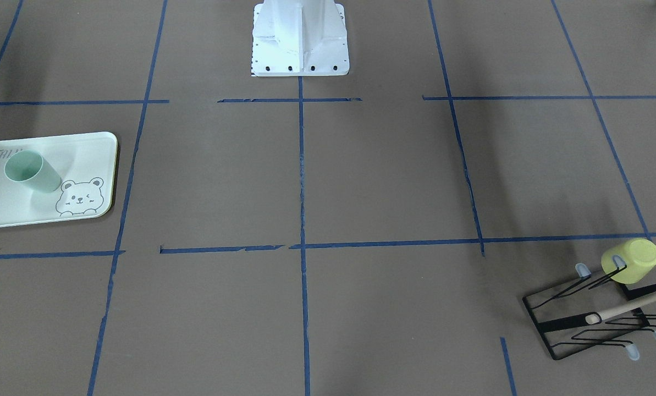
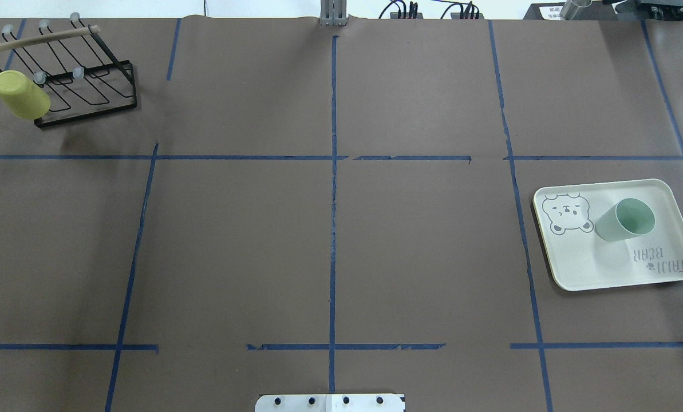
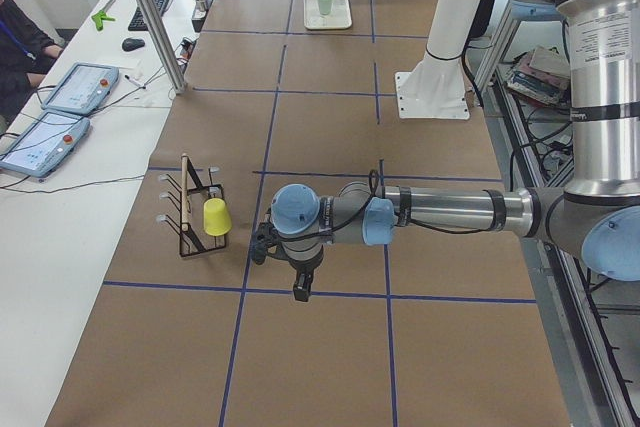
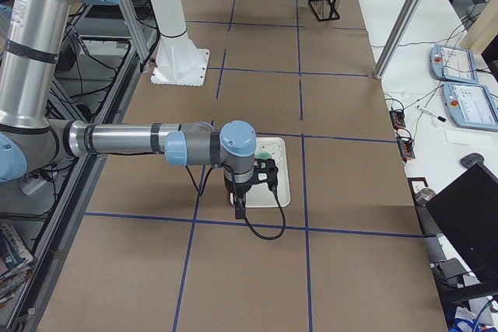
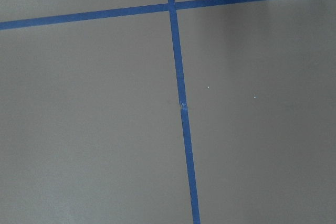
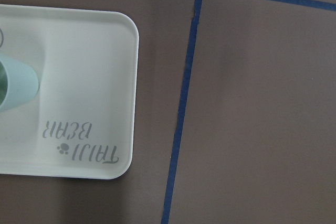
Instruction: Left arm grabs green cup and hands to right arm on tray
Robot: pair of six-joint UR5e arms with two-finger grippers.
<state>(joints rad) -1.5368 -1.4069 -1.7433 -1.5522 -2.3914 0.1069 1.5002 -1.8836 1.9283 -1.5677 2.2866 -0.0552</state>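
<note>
The green cup (image 2: pixel 624 220) stands upright, mouth up, on the tray (image 2: pixel 587 263) at the table's right side; both also show in the front view, the cup (image 1: pixel 32 171) on the tray (image 1: pixel 86 154). The right wrist view shows the tray's corner (image 6: pixel 89 77) and the cup's edge (image 6: pixel 18 85). My right gripper (image 4: pixel 268 170) hovers over the tray, and I cannot tell whether it is open or shut. My left gripper (image 3: pixel 258 248) hangs above the table near the rack, and I cannot tell its state either. No fingers show in the wrist views.
A yellow cup (image 2: pixel 20 94) hangs on a black wire rack (image 2: pixel 89 86) with a wooden bar at the far left corner. Blue tape lines (image 2: pixel 334 229) grid the brown table. The white arm pedestal (image 1: pixel 300 38) stands at the robot's edge.
</note>
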